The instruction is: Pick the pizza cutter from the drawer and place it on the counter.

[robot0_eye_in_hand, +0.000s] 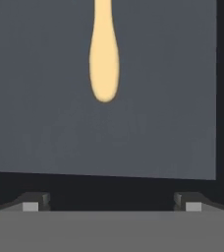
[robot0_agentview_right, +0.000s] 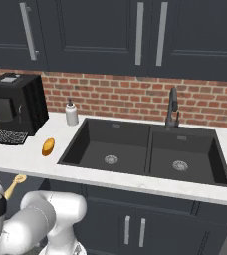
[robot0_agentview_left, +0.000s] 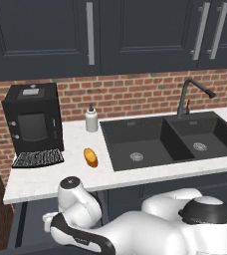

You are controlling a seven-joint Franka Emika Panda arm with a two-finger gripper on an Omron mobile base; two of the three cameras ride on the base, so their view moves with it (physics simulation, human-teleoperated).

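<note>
A: Any writing to read, from the left?

B: None I can make out. The coffee machine (robot0_agentview_left: 33, 119) is a matte black box with a grey plate on top, too small to read, and a ribbed tray at its foot. Beside it stands a pale grey soap bottle (robot0_agentview_left: 91, 119).

A: And the counter (robot0_agentview_left: 46, 179)?

B: White, faintly marbled stone with a thin edge. An oval orange-brown roll (robot0_agentview_left: 90, 157) lies on it, just left of the sink (robot0_agentview_left: 160, 142), a black double basin with a dark, arched tap (robot0_agentview_right: 172, 107). Red brick behind, navy doors with long grey handles above.

A: The cutter?

B: The cutter (robot0_eye_in_hand: 103, 59) lies in the drawer (robot0_eye_in_hand: 45, 123), on its flat grey floor. Its smooth tan handle ends in a rounded bulb.

A: The gripper?

B: The gripper (robot0_eye_in_hand: 111, 204) hovers over the drawer with its tips spread wide, holding nothing, well apart from the handle.
</note>
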